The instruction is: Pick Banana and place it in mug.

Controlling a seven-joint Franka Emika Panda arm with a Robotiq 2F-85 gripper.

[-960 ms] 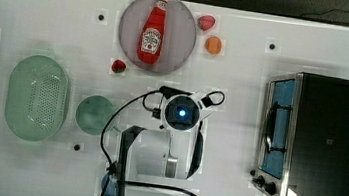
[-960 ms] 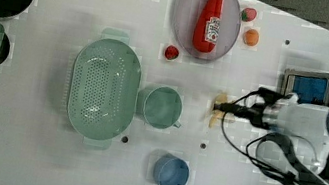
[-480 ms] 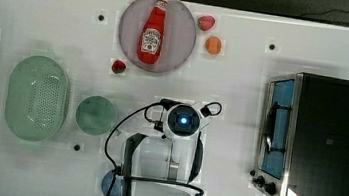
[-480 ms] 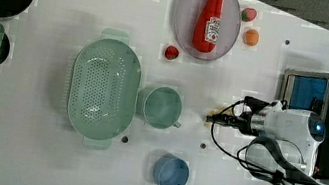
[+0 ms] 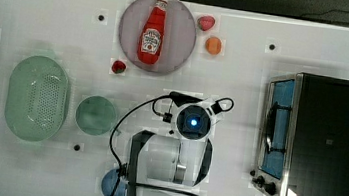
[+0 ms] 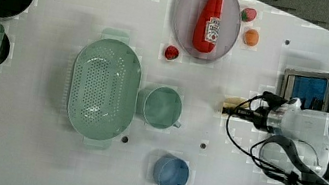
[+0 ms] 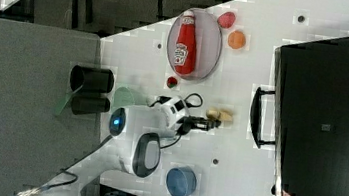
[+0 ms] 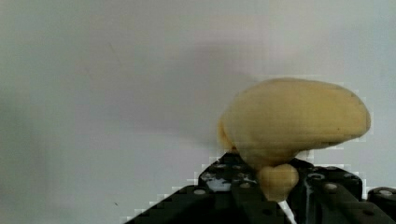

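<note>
One banana, one teal mug, one pale-green colander, one blue cup, one purple plate carrying one ketchup bottle, one toaster oven. Small fruits: two red, one orange.

Surface is a white table dotted with dark screw holes; dark floor lies past its edge.

Gripper is low over the table, pointing straight down. The banana is between its fingertips, stub end nearest the gripper in the wrist view. The gripper has hold of it. The mug stands well to one side of the tip, apart from the banana, with the oven on the other side.
</note>
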